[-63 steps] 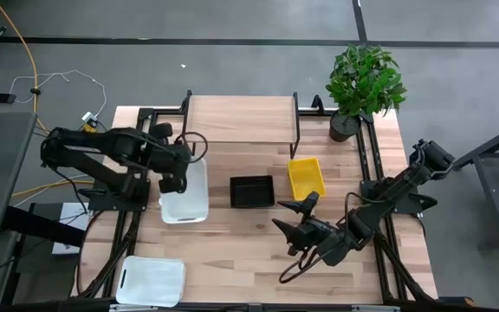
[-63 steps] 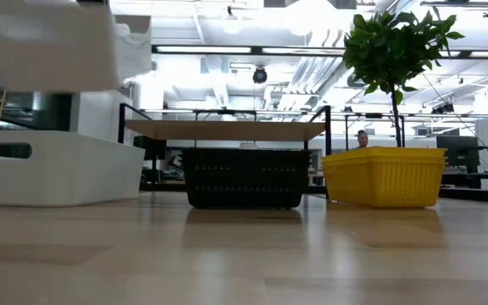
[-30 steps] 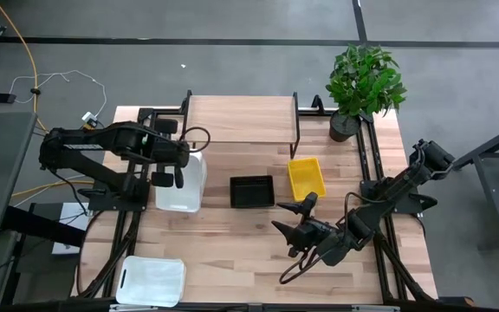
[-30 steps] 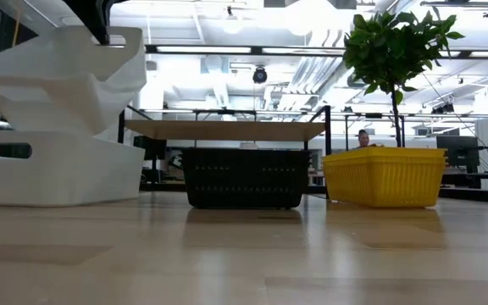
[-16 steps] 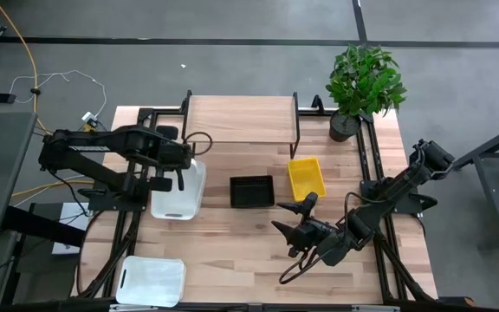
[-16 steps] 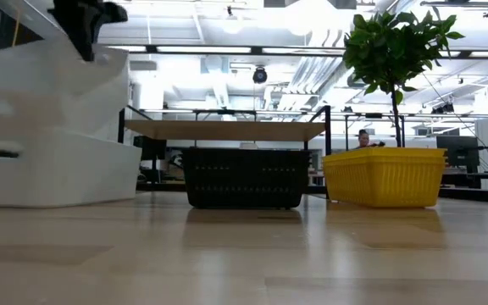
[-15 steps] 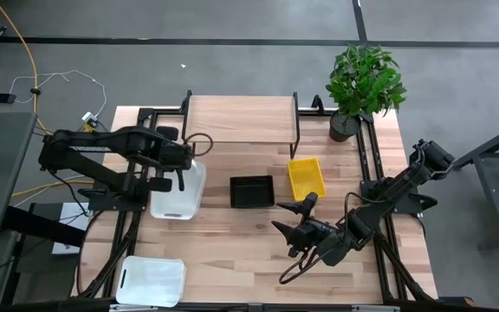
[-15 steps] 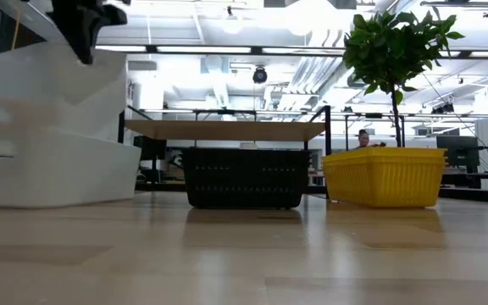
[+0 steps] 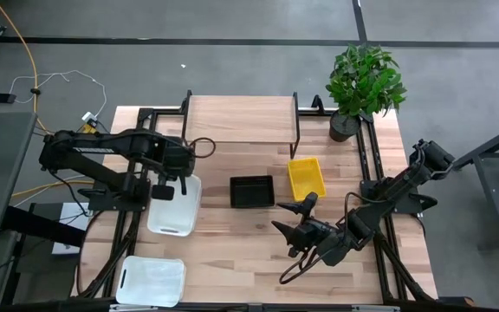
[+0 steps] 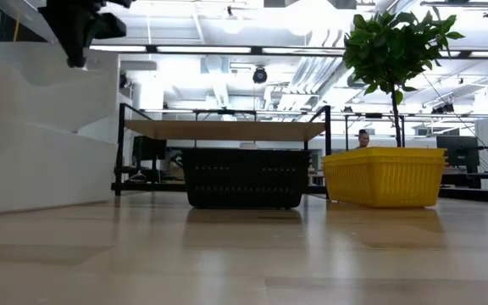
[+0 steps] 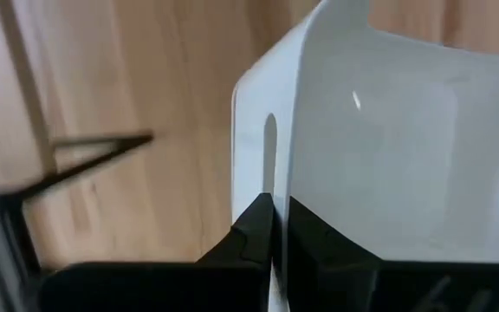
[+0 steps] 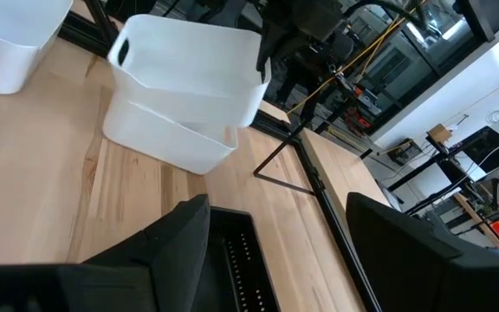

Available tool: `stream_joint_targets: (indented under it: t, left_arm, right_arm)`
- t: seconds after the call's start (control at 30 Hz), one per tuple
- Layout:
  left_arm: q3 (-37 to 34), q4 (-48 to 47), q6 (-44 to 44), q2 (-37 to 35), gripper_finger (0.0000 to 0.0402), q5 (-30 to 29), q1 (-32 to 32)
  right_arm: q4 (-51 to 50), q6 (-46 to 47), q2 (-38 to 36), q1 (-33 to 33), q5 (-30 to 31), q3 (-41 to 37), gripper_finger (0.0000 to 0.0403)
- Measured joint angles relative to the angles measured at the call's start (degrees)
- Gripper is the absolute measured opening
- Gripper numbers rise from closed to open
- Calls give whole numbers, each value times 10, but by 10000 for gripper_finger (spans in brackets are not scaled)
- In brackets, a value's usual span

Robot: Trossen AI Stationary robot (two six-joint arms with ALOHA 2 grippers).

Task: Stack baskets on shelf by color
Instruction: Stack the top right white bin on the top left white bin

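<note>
My left gripper (image 9: 183,172) is shut on a white basket (image 9: 173,206) at the table's left. In the right wrist view this basket (image 12: 189,74) sits tilted in a second white basket (image 12: 167,134) that stands on the table. A third white basket (image 9: 152,282) lies at the near left corner. The black basket (image 9: 252,191) and the yellow basket (image 9: 306,177) stand on the table in front of the shelf (image 9: 241,120). My right gripper (image 9: 297,221) hovers open near the table's near right, away from all baskets. My left gripper pinches the far end wall (image 11: 275,186) of the upper white basket, beside its handle slot, one finger inside and one outside. The fingers come from above, pointing down. The basket hangs tilted, its near part resting in the lower white basket.
A potted plant (image 9: 364,82) stands at the far right corner beside the shelf. Black frame rails run along both table sides. Bare wood (image 9: 232,251) lies between the baskets and the near edge.
My left gripper has moved down and toward the table's near left, staying shut on the white basket. The basket has come down from above onto the second white basket and sits tilted in it; the pair now stands nearer the near edge.
</note>
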Motion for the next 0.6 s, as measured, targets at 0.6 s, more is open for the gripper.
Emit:
stream_joint_targets:
  t: [0.6]
  left_arm:
    - [-77, 49, 47, 8, 0, 52, 17]
  right_arm:
    - [-9, 0, 0, 0, 0, 0, 261]
